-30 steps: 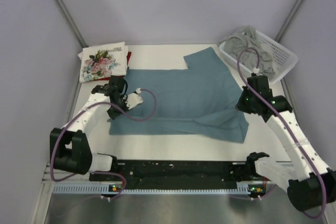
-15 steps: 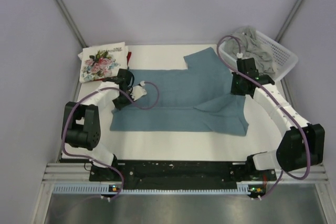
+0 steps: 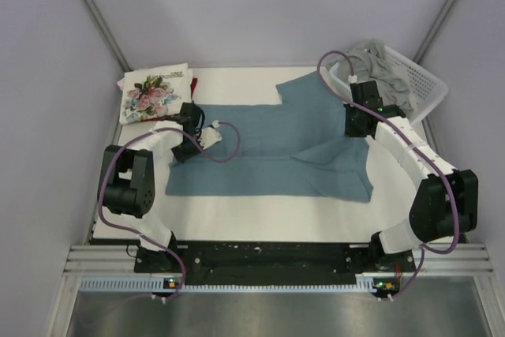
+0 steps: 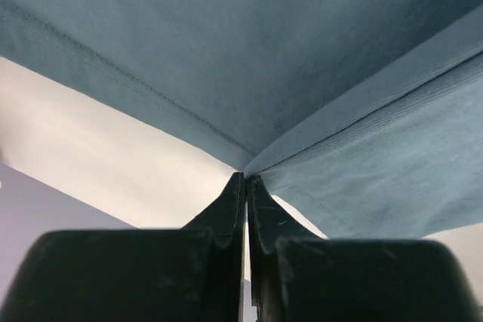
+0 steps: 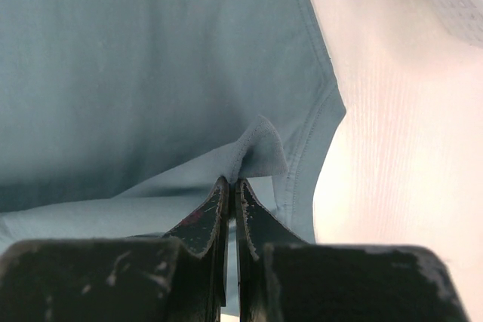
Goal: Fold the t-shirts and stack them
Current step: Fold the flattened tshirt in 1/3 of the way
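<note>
A robotics lab test cell. Plain lavender partition panels (image 3: 260, 5) enclose a white tabletop (image 3: 260, 222). An aluminium mounting rail (image 3: 102, 260) edges it.

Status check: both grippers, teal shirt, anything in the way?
Left gripper shut on teal shirt edge. Right gripper shut on its opposite edge. Shirt lies part-folded on table. Floral shirt, basket sit aside; nothing blocking.

Nothing readable on my feeds, folks: no text, labels, brands or numbers that I can make out. The white t-shirt (image 3: 154, 94) just has pink flowers printed on it, with a line of small lettering above them.
</note>
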Action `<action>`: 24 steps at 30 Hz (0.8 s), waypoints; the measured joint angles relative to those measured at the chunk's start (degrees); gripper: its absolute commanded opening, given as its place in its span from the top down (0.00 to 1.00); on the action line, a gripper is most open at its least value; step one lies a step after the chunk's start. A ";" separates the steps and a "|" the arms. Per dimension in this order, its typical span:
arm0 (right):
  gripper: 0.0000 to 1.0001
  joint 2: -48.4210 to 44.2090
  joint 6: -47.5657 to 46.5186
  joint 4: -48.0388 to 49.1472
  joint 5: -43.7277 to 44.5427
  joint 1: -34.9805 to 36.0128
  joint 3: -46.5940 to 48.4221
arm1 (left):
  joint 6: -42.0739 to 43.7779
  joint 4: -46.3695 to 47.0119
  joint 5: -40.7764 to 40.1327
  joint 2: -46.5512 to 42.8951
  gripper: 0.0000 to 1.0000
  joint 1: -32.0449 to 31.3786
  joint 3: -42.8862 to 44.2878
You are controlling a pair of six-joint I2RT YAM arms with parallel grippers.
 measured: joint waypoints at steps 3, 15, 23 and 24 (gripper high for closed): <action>1.00 0.42 -0.33 0.02 -0.09 0.00 0.00 | -0.39 0.68 -0.39 0.50 0.83 -0.07 0.02; 1.00 0.57 -1.05 0.22 -0.22 0.00 0.00 | -3.61 12.22 -11.96 0.42 0.56 3.54 4.55; 1.00 6.75 -0.46 0.59 -1.49 0.00 3.43 | 0.24 6.01 4.39 -16.33 0.57 0.13 -7.08; 1.00 7.85 -0.46 0.66 -1.57 0.00 4.33 | 0.90 5.01 6.05 -18.21 0.58 -0.50 -9.55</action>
